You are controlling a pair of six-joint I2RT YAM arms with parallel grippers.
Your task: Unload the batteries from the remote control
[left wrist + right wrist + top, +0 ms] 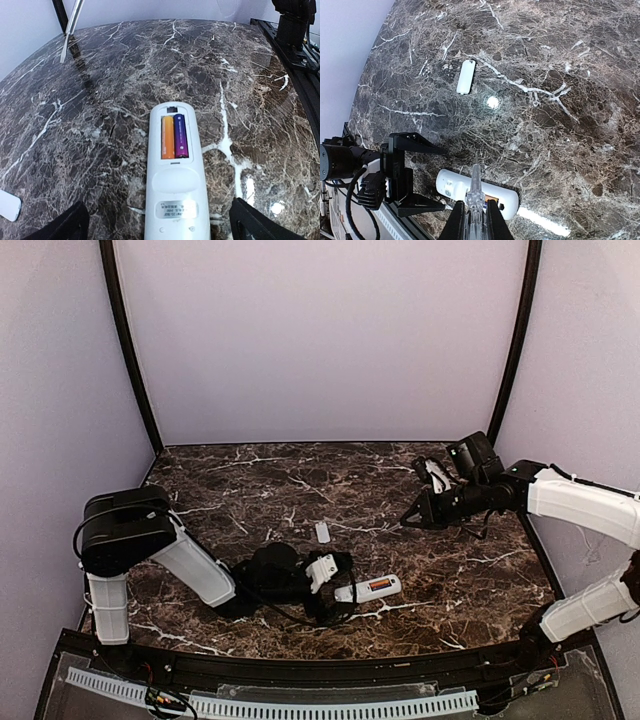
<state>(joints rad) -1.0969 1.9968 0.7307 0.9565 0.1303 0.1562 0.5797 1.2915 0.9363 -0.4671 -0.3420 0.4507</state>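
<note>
The white remote control [176,200] lies back up on the marble table, its battery bay open. An orange battery [167,136] and a purple battery [180,136] sit side by side in it. My left gripper [159,216] is open, its fingers [250,225] on either side of the remote's near end and clear of it. In the top view the remote [368,589] lies at the front middle with the left gripper [338,590] at its left end. My right gripper [412,517] hovers at the back right, shut on a clear pointed tool [476,192]. It looks down on the remote [451,184].
The small flat white cover piece [322,532] lies on the table behind the remote and also shows in the right wrist view [466,76]. The black frame rail [300,672] runs along the table's front edge. Whitish-grey walls close the back and sides.
</note>
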